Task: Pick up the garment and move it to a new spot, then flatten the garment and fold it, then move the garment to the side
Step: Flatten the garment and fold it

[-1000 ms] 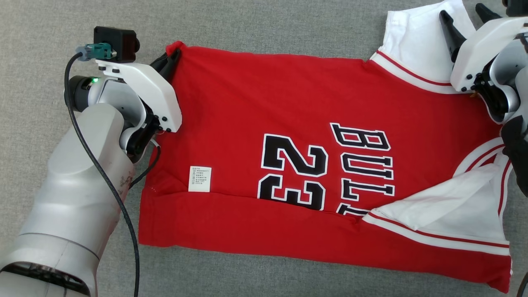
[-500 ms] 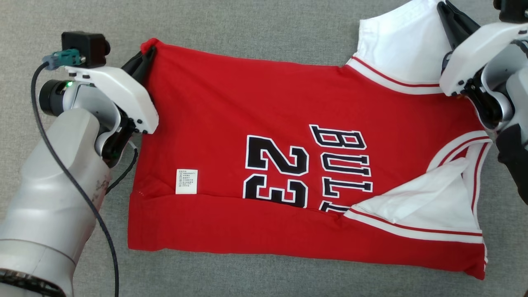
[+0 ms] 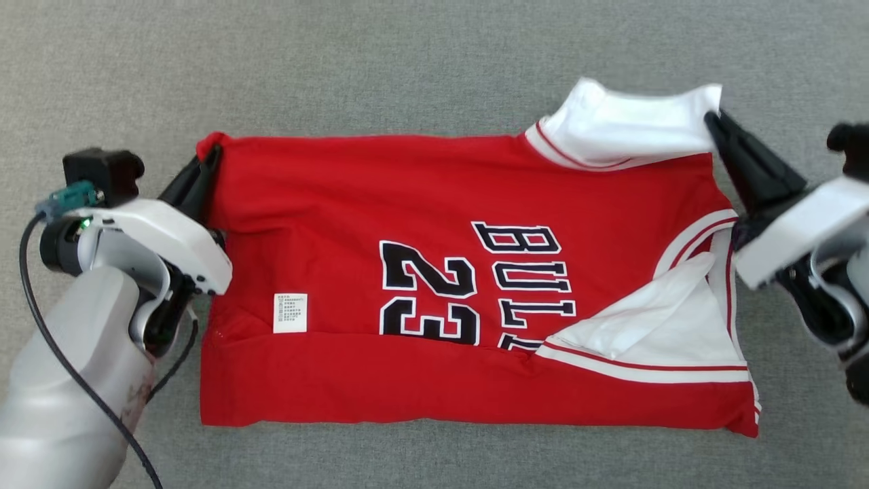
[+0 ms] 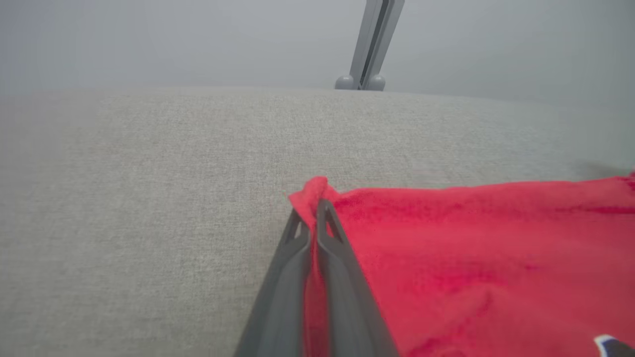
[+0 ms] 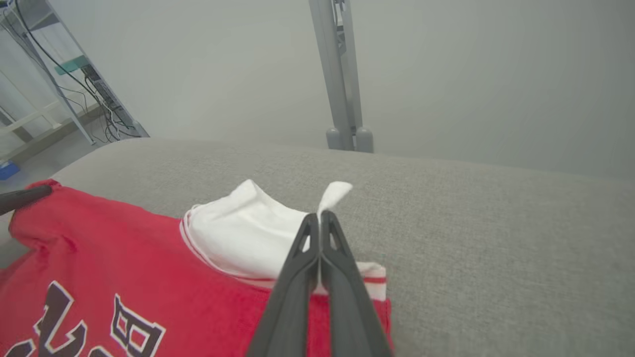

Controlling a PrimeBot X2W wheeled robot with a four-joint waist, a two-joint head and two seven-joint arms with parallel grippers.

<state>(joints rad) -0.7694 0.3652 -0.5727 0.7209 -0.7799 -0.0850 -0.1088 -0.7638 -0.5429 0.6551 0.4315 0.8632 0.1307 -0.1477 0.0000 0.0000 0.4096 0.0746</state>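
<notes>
The garment (image 3: 434, 204) is a red jersey with white sleeves and black "BULLS 23" lettering, lying partly folded on the grey cloth surface. My left gripper (image 3: 216, 151) is shut on its far left red corner (image 4: 313, 191), which pokes up between the fingers. My right gripper (image 3: 711, 119) is shut on the edge of the far white sleeve (image 5: 335, 191), whose tip sticks out past the fingertips (image 5: 317, 220). A second white sleeve (image 3: 652, 326) lies folded over the near right part of the jersey.
The grey fabric surface (image 3: 407, 68) stretches all around the jersey. Past its far edge stands a grey metal post (image 5: 342, 74) (image 4: 372, 44). A shelf frame with cables (image 5: 74, 74) stands at the far left in the right wrist view.
The right gripper closed onto the white sleeve edge. Both grippers have drawn the jersey's far edge toward me, and the head view has shifted as well.
</notes>
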